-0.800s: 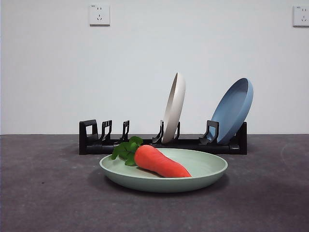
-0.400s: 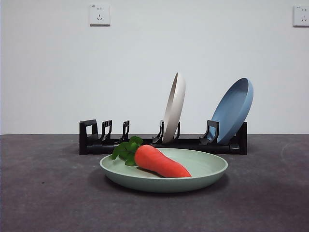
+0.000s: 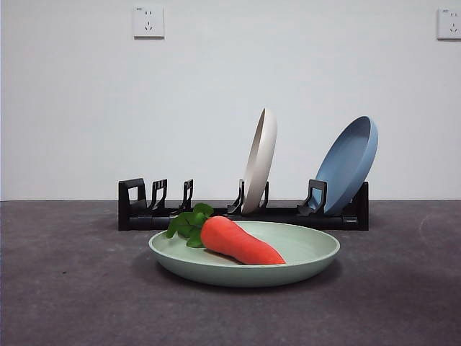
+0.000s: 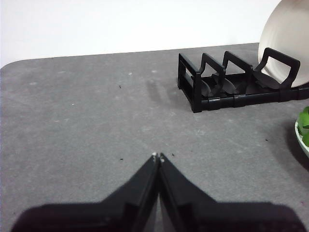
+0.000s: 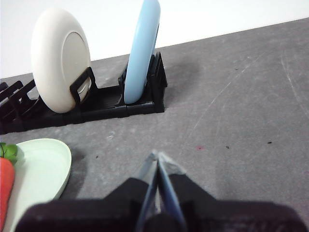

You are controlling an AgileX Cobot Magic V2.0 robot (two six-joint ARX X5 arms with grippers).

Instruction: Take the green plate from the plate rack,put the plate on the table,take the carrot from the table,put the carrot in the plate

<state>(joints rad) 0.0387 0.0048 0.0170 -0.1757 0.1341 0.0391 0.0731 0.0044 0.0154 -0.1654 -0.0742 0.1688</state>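
While both arms hover back, left gripper (image 4: 158,155) and right gripper (image 5: 157,155) clenched empty — carrot (image 3: 238,241) stays unmoved in green plate (image 3: 306,254).

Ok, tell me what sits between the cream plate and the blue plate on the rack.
Nothing: between the cream plate and the blue plate the plate rack has only bare black base, per the front view.

My right gripper (image 5: 157,155), jaws pressed together, hangs over the table (image 5: 241,121) beside the green plate (image 5: 41,166) holding the carrot (image 5: 5,186).
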